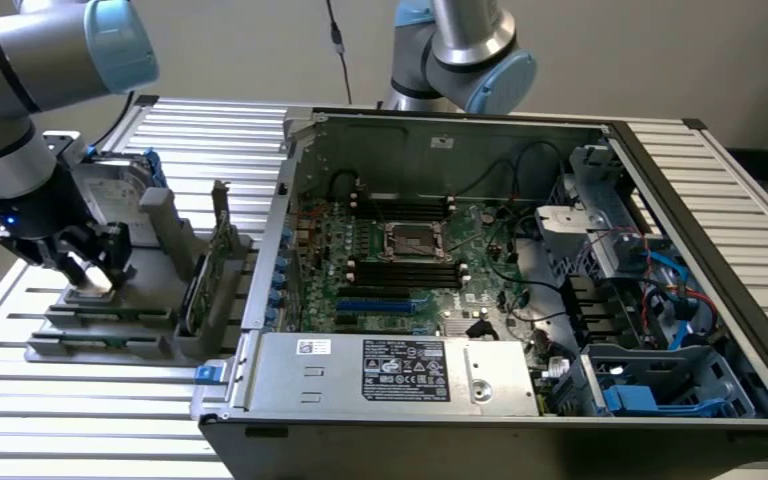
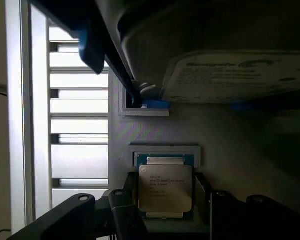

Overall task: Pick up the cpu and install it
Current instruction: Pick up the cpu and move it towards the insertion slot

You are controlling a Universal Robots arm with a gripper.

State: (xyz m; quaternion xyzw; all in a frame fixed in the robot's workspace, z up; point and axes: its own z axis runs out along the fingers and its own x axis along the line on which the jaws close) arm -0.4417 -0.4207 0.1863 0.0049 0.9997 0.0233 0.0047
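End effector (image 1: 84,268) closed on the cpu (image 2: 165,192) in its grey holder (image 2: 155,131).
Picking up is the step in hand: the fingers (image 2: 124,210) are clamped on two opposite edges of the chip. By my judgement, the grasp calls for even closing on both edges. The cpu lies flat at the exterior view's left, with a dull silver lid and printed text; the socket (image 1: 408,240) is well apart.

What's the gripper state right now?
Gripper: closed, jaws gripping either side of the small flat square silver-grey metal-topped cpu, which sits in its grey holder.
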